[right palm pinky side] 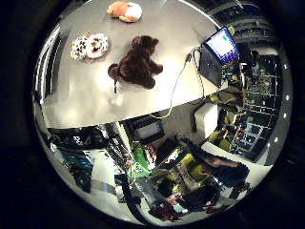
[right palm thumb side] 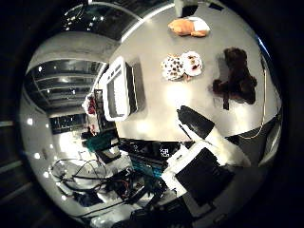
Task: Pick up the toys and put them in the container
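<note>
Three soft toys lie on the grey table [right palm pinky side: 81,102]. A dark brown plush bear [right palm pinky side: 137,63] sits near the middle. Beside it lies a white toy with dark spots [right palm pinky side: 90,46]. An orange and white plush [right palm pinky side: 125,11] rests further off. A white container [right palm thumb side: 118,88] stands at the table's edge, apart from the toys. My right hand [right palm thumb side: 202,142] is well above the table, far from all toys. One black-tipped finger [right palm thumb side: 194,121] reaches out straight with nothing in it.
A laptop [right palm pinky side: 218,50] with a lit screen sits at the table's corner, and a thin cable [right palm pinky side: 176,86] runs across the table from it. Beyond the table edge are shelves, boxes and clutter on the floor.
</note>
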Robot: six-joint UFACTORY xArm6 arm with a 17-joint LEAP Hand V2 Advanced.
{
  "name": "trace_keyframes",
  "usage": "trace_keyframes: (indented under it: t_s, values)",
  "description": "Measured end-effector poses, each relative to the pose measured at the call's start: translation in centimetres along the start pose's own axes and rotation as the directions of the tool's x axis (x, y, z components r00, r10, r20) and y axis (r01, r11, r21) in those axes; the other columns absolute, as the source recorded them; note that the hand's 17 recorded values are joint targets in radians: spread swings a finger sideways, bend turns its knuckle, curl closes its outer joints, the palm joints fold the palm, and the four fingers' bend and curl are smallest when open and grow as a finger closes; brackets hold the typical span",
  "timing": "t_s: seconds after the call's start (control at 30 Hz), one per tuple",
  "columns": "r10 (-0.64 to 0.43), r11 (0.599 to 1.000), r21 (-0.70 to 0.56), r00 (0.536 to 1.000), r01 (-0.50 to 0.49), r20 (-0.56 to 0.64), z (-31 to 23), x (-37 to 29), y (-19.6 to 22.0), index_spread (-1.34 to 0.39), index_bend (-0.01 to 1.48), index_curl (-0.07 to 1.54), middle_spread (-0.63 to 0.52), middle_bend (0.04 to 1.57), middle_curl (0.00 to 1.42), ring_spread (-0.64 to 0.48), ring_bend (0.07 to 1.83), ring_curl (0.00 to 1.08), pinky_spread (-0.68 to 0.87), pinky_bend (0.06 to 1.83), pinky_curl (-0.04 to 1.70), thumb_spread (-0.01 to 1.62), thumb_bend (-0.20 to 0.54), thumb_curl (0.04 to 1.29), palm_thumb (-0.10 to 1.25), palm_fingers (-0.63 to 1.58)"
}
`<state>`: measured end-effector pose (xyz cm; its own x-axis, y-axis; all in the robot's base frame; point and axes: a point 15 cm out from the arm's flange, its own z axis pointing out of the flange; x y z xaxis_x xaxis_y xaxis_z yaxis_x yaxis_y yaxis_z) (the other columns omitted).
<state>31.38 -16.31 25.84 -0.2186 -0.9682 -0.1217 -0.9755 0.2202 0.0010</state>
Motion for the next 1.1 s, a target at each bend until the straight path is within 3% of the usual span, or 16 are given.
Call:
trace_keyframes:
  t_s: [0.4,0.73,1.1]
  values:
    - [-0.033,0.999,-0.005,0.999,0.033,-0.033,-1.3,5.9,-1.1,-0.43,0.17,0.33,0.00,0.18,0.27,0.16,0.22,0.25,0.41,0.32,0.30,1.08,-0.022,0.37,0.77,0.23]
    - [-0.107,0.991,-0.085,0.992,0.101,-0.066,1.4,11.3,0.4,-0.42,0.16,0.31,0.01,0.18,0.27,0.16,0.22,0.26,0.39,0.37,0.32,1.05,-0.027,0.34,0.73,0.11]
    - [0.025,0.999,-0.029,1.000,-0.025,-0.016,6.1,14.1,-1.3,-0.34,0.14,0.26,0.06,0.20,0.31,0.18,0.27,0.28,0.39,0.43,0.32,1.02,-0.030,0.30,0.56,0.07]
